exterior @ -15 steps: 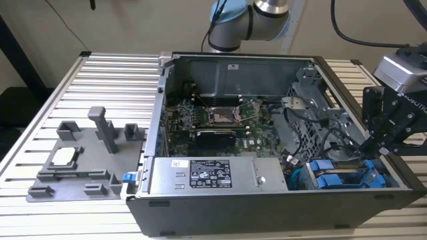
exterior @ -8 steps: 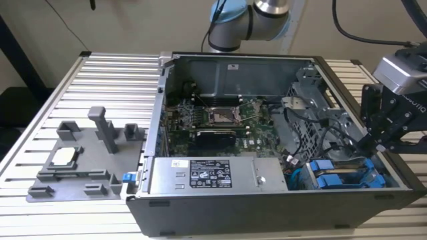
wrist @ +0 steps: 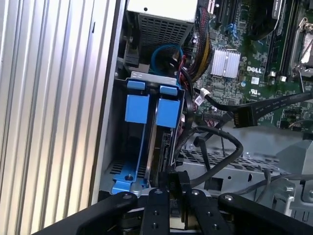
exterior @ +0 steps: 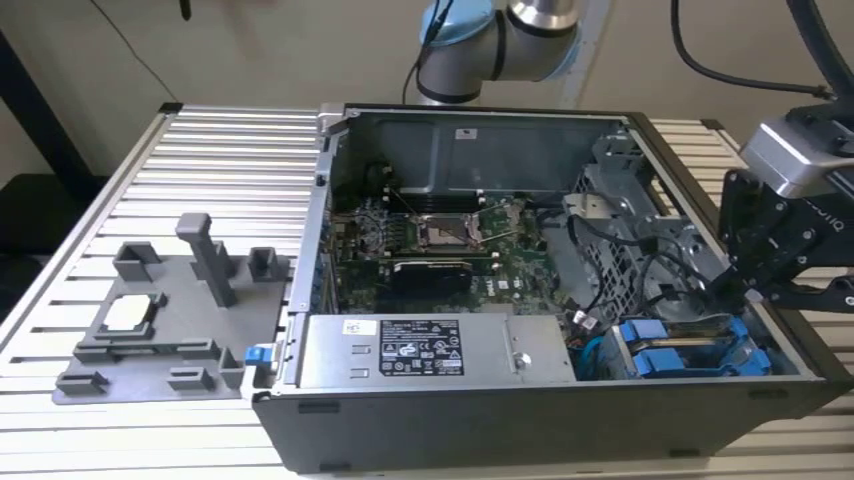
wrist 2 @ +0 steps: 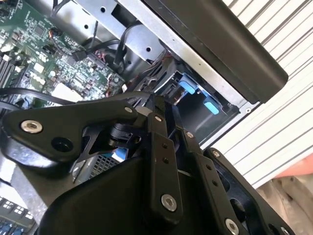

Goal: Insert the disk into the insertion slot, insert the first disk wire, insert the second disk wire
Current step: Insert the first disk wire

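Note:
The disk point(wrist: 157, 142) stands on edge in the insertion slot point(wrist: 146, 77) at the case's front corner, clipped in its bright blue carrier point(wrist: 168, 111). A second blue carrier point(wrist: 137, 107) sits beside it. In the exterior view the disk point(exterior: 681, 352) is at the case's lower right, with my gripper point(exterior: 738, 298) just above it. In the first wrist view my gripper point(wrist: 172, 195) is shut on a black wire connector point(wrist: 179, 182) at the disk's near end. Another black flat connector point(wrist: 242, 116) lies loose over the motherboard. The blue carrier tabs point(wrist 2: 188, 88) are in the second wrist view.
The open computer case point(exterior: 307, 300) lies on a slatted metal table point(exterior: 214, 160). A grey power supply point(exterior: 427, 350) sits along the near wall, beside the motherboard point(exterior: 441, 240). Loose black cables point(wrist: 215, 142) loop beside the bay. A grey fixture plate point(exterior: 160, 320) stands at the exterior view's left.

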Available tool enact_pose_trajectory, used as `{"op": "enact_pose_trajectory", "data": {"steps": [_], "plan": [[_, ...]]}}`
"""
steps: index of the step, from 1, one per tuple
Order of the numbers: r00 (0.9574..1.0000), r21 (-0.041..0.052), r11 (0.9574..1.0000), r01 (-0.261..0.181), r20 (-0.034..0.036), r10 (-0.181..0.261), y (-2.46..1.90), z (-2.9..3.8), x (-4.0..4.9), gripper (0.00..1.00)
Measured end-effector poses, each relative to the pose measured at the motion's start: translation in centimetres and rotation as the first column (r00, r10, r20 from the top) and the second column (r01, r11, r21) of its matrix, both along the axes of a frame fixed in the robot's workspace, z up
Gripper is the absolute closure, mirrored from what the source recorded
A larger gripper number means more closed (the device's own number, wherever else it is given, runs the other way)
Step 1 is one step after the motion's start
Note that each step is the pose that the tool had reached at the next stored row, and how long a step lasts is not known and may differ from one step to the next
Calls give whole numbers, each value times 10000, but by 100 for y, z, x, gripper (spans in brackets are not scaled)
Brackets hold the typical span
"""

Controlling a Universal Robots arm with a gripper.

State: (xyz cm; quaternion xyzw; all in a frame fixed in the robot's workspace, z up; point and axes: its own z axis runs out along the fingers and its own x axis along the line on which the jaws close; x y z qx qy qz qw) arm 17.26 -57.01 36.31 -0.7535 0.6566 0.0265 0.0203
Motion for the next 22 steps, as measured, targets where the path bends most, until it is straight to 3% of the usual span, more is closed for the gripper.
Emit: {"op": "enact_pose_trajectory", "data": {"steps": [10, 17, 22], "plan": [[9999, 8, 9999, 130, 4, -130, -18, -14, 13, 81], [9970, 20, 9970, 780, 6, -780, -18, -59, 11, 81], [9958, 21, 9958, 915, 6, -915, -18, -92, 11, 81]]}}
